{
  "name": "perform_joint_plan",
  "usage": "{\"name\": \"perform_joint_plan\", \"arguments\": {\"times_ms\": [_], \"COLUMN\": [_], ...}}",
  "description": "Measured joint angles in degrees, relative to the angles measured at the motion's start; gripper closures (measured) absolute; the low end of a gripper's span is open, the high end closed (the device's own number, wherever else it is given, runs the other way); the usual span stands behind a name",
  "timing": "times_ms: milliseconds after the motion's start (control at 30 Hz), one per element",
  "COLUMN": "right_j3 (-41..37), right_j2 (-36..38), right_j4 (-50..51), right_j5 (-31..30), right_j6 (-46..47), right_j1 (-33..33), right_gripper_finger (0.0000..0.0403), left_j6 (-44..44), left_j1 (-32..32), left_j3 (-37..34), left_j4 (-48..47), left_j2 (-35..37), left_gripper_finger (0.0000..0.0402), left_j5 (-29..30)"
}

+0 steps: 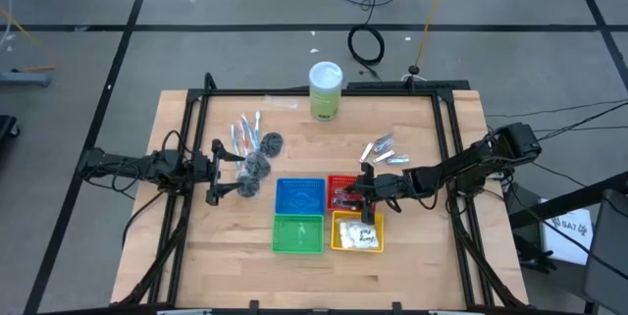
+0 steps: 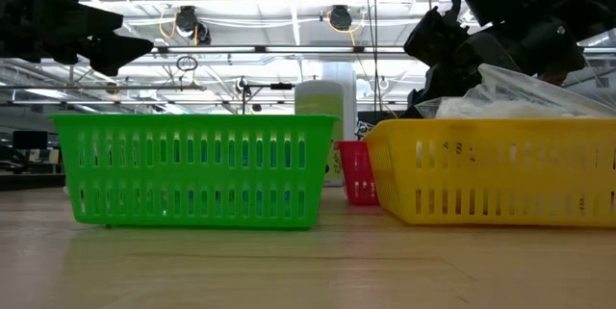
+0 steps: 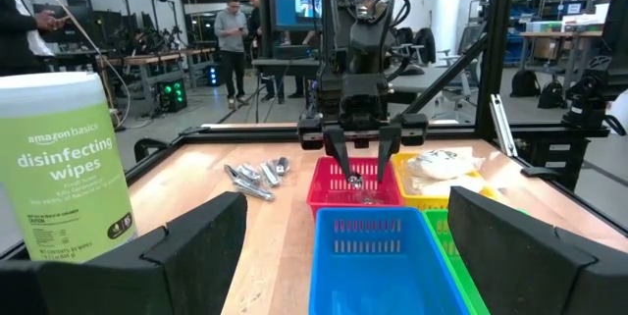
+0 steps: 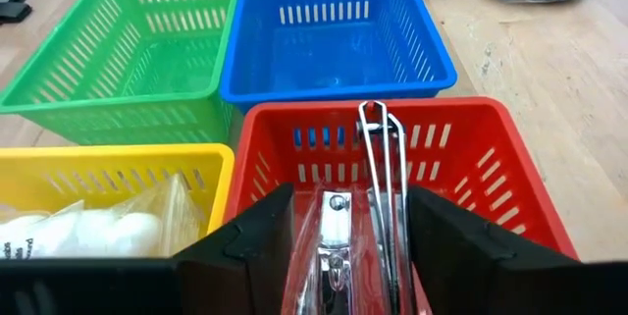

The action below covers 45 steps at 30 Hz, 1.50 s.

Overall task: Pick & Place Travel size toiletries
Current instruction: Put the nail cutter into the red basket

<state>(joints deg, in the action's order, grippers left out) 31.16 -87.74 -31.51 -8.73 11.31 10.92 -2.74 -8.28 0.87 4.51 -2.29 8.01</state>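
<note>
My right gripper (image 1: pixel 358 195) hangs over the red basket (image 1: pixel 343 182), part open around a shiny silver item in clear wrap (image 4: pixel 339 232). More silver tubes (image 1: pixel 383 150) lie on the table beyond the red basket. White sachets (image 4: pixel 98 227) fill the yellow basket (image 1: pixel 357 233). Clear-wrapped sticks (image 1: pixel 245 131) and dark grey puffs (image 1: pixel 259 164) lie on the table at the left. My left gripper (image 1: pixel 238 173) is open, level above the table beside the puffs and touching nothing. My right gripper straddles the silver item with its two fingers (image 4: pixel 255 251), coming from above and slanting down from the table's right. The silver item lies loose in the red basket. The item is not yet lifted.
The blue basket (image 1: pixel 300 195) and green basket (image 1: pixel 297 234) stand next to the red and yellow ones in a square block. A tall green wipes cylinder (image 1: pixel 326 91) stands near the far edge. A black frame borders the table. People stand in the room beyond.
</note>
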Motion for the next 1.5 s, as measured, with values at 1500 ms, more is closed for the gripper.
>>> {"name": "perform_joint_plan", "arguments": {"times_ms": [1500], "right_j3": [2.9], "right_j2": [15.6], "right_j4": [24.1], "right_j5": [-2.2], "right_j6": [-6.4], "right_j1": [1.5], "right_gripper_finger": [0.0249], "left_j6": [0.0], "left_j1": [0.0], "left_j3": [0.0], "left_j4": [0.0], "left_j2": [0.0], "left_gripper_finger": [0.0055], "left_j5": [0.0]}}
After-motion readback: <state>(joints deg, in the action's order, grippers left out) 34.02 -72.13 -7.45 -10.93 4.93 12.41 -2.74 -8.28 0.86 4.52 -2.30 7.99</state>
